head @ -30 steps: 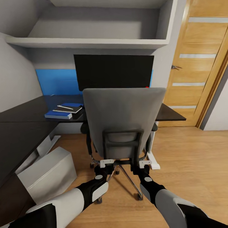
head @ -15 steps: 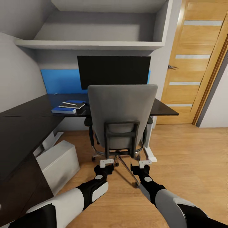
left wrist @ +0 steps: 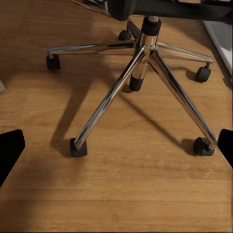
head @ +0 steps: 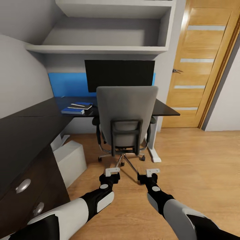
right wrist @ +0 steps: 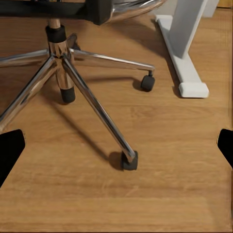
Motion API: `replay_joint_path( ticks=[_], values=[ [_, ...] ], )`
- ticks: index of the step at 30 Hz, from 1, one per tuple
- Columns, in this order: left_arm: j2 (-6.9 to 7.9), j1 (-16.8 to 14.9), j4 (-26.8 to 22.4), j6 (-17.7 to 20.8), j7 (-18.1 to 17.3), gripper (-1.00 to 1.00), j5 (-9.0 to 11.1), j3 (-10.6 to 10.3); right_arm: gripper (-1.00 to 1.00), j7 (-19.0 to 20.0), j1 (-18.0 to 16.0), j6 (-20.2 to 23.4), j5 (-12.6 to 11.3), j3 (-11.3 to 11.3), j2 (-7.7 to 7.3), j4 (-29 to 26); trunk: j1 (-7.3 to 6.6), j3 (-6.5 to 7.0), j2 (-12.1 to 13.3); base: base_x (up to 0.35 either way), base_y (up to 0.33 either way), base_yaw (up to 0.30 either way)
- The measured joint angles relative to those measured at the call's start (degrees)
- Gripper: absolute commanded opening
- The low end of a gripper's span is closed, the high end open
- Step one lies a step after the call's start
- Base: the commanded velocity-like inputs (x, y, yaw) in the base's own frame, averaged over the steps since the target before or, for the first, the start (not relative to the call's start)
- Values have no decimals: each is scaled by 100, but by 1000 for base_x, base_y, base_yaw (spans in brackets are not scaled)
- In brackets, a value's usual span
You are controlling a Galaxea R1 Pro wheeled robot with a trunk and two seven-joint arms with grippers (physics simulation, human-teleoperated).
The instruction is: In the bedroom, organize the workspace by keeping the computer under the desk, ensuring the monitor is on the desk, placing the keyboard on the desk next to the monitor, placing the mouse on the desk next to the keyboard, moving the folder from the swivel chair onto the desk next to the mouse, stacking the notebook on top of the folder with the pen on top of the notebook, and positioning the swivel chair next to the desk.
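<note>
Claws: left claw (head: 112,171) and right claw (head: 152,172) both wide, empty, short of swivel chair (head: 126,113). Rolls easily on casters; push at stiff backrest frame.

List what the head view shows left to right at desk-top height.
Stack of blue folder, notebook and pen on the desk → monitor, with the swivel chair in front of it → wooden door.
</note>
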Motion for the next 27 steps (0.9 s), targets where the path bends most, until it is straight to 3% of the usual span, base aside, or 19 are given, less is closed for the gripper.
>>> replay_joint_path(
  ticks=[6, 27],
  values=[
    [0, 0, 0, 0, 7, 100, 0, -7, 100, -4, 0, 4, 0, 0, 0, 0, 0, 0, 0, -337, -111, 0],
    [0, 0, 0, 5, -6, 100, 0, -5, 100, -7, 0, 0, 0, -1, 0, 0, -55, 465, 28, -322, -68, 0]
  ],
)
